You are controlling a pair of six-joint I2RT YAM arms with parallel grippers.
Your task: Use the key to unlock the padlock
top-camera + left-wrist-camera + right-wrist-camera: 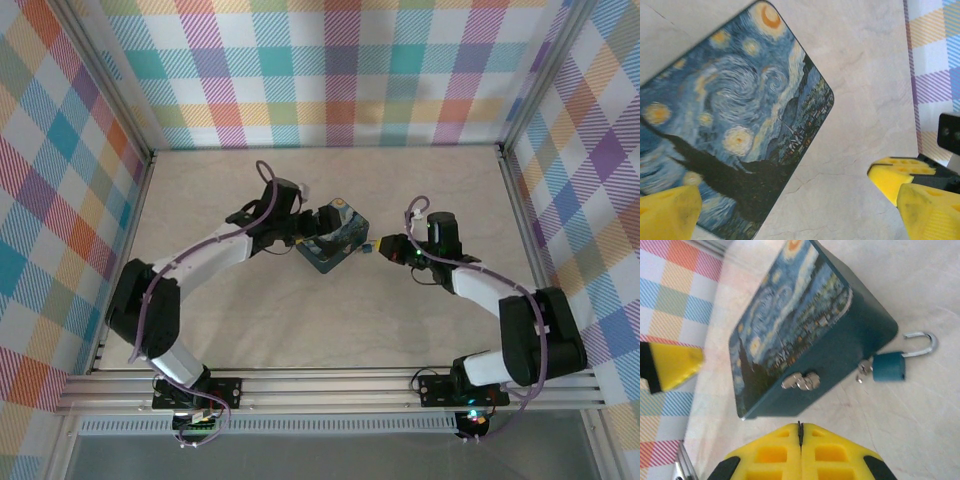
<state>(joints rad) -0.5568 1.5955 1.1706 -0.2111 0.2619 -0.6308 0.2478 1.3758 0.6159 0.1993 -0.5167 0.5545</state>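
Observation:
The padlock (888,366), a small blue body with a silvery shackle (921,344), lies on the table beside the box's right corner. Its shackle stands swung open at one end. A small silvery key (863,370) sticks out of the body's end next to the box. My right gripper (800,429) is shut, with nothing visible between its yellow fingers, a little short of the box's front wall and to the right of the padlock. My left gripper (800,220) is open wide over the box's far corner, one finger (665,212) above the lid.
The blue-and-yellow night-sky box (335,242) sits mid-table between the two grippers (385,247), closed, with a silvery latch (800,381) on its front wall. The plaid walls (330,70) and metal frame enclose the pale table (330,330). There is open table in front of the box.

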